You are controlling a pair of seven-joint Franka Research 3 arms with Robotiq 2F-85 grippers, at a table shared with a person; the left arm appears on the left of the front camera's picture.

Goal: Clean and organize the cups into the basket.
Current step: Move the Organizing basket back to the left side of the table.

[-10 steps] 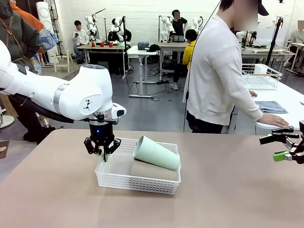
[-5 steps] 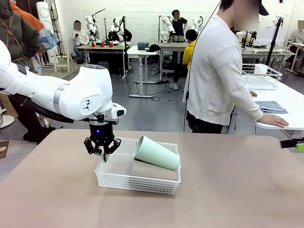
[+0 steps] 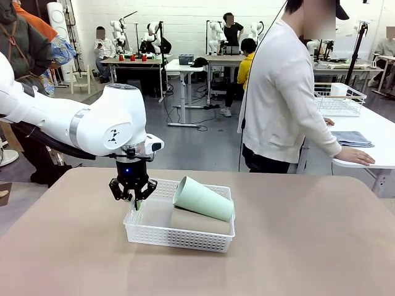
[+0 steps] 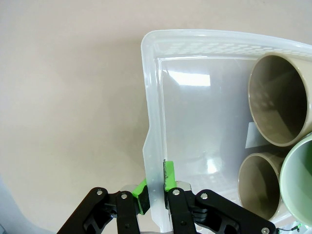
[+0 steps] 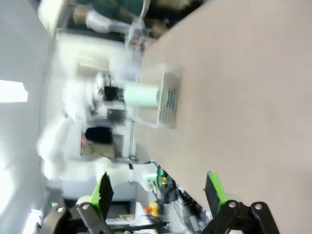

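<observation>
The white mesh basket (image 3: pixel 179 233) sits left of the table's middle. A pale mint cup (image 3: pixel 203 198) lies on its side in it, tilted across a tan cup (image 3: pixel 200 221) underneath. My left gripper (image 3: pixel 131 198) is shut on the basket's left wall. In the left wrist view its green pads (image 4: pixel 168 176) pinch that wall (image 4: pixel 152 112) from both sides. The open mouths of two tan cups (image 4: pixel 280 100) (image 4: pixel 258 180) and the mint cup (image 4: pixel 300 180) show inside. My right gripper (image 5: pixel 159 190) is open and holds nothing. Its blurred view takes in the basket (image 5: pixel 166 100) and the mint cup (image 5: pixel 141 95) far off.
A person in a white top (image 3: pixel 281 92) stands at the far side with one hand on a neighbouring white table (image 3: pixel 370 126). On that table are a wire basket (image 3: pixel 339 98) and a folded grey cloth (image 3: pixel 352 139). The brown tabletop (image 3: pixel 296 246) is bare on the right.
My right gripper has pulled away to the right and left the front view. The left gripper, basket and cups have not moved.
</observation>
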